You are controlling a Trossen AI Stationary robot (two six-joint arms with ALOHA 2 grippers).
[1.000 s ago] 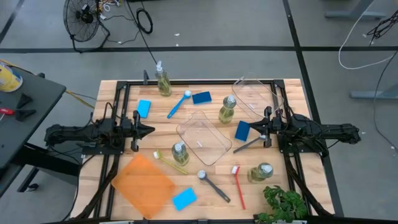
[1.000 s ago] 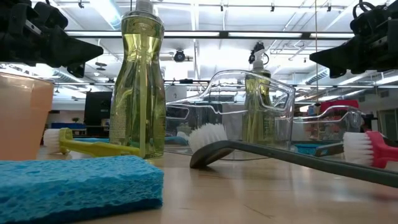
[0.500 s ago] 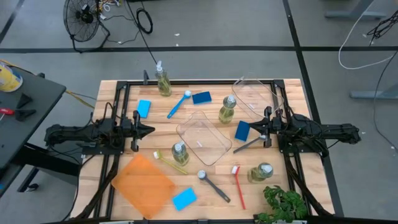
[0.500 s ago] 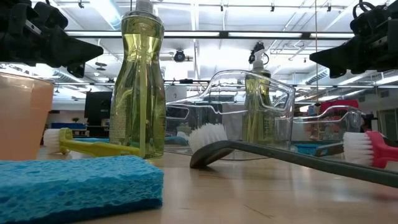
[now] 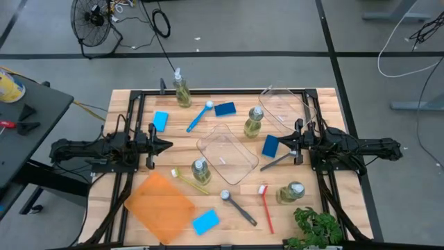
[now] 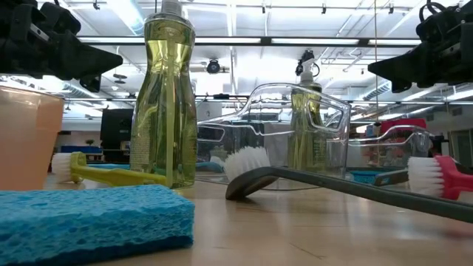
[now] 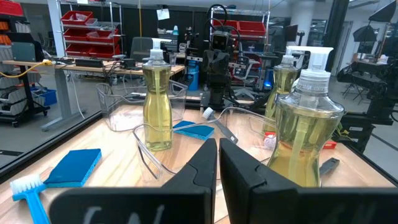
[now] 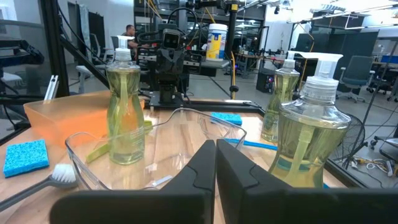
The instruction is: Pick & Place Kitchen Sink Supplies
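From above, the whole bench point(image 5: 139, 104) shows: the left gripper point(image 5: 165, 146) and right gripper point(image 5: 283, 144) hover at opposite sides, each with fingers together and empty. Between them lie a clear tub point(image 5: 227, 153), four soap bottles, blue sponges, brushes and an orange tray point(image 5: 159, 206) at the near left. The low view shows a soap bottle point(image 6: 163, 96) standing upright beside a yellow-green brush point(image 6: 103, 171), a blue sponge point(image 6: 92, 218) nearest. No label can be read on any bottle.
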